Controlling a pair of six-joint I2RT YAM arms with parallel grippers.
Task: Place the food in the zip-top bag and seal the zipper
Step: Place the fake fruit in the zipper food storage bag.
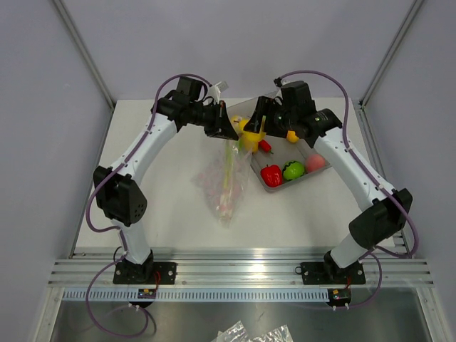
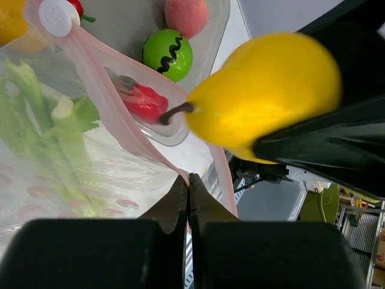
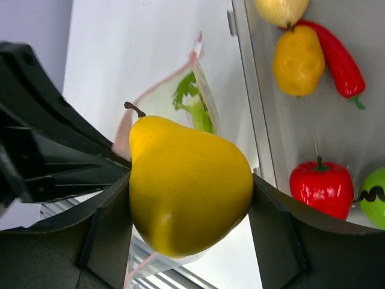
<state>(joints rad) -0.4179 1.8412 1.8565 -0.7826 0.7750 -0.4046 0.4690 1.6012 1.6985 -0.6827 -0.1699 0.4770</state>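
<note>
My right gripper (image 3: 191, 183) is shut on a yellow pear (image 3: 180, 198), one finger on each side; the pear (image 1: 249, 139) hangs just above the mouth of the zip-top bag (image 1: 224, 184). At the bag's top edge my left gripper (image 2: 189, 180) is shut on the pink zipper (image 2: 108, 84) and holds that edge up. The mouth gapes between the two pink strips. A green leafy vegetable (image 2: 57, 129) lies inside the clear bag. More food sits in the grey tray (image 1: 308, 178): a red pepper (image 1: 271, 174), a green fruit (image 1: 293, 169) and a pink fruit (image 1: 315, 162).
The tray stands right of the bag, close to its mouth, and also holds a red chilli (image 3: 340, 60) and yellow pieces (image 3: 298, 60). A white round slider (image 2: 58, 15) sits at one end of the zipper. Both grippers are nearly touching over the bag's mouth.
</note>
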